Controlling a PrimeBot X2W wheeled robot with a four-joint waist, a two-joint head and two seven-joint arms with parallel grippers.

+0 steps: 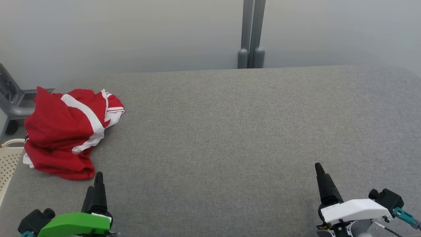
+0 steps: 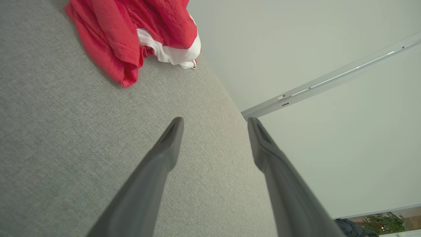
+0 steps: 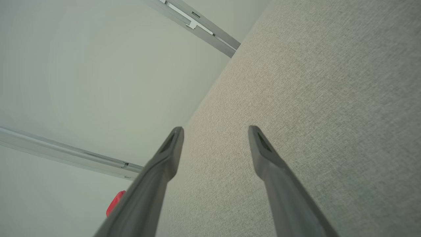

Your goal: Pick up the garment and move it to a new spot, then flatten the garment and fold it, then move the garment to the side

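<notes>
The grey table (image 1: 230, 131) spans the head view; the red and white garment (image 1: 65, 131) lies crumpled at its left edge. The left gripper (image 2: 213, 122) hovers near the garment, not touching; it and the right gripper (image 3: 215, 129) have fingers spread, holding nothing.

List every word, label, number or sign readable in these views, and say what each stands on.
Readable text: none in any view.
Small marks on the metal rail, left wrist view: too small and blurred to read.
Garment: red with white stripes; no print or label shows on the visible folds.
</notes>
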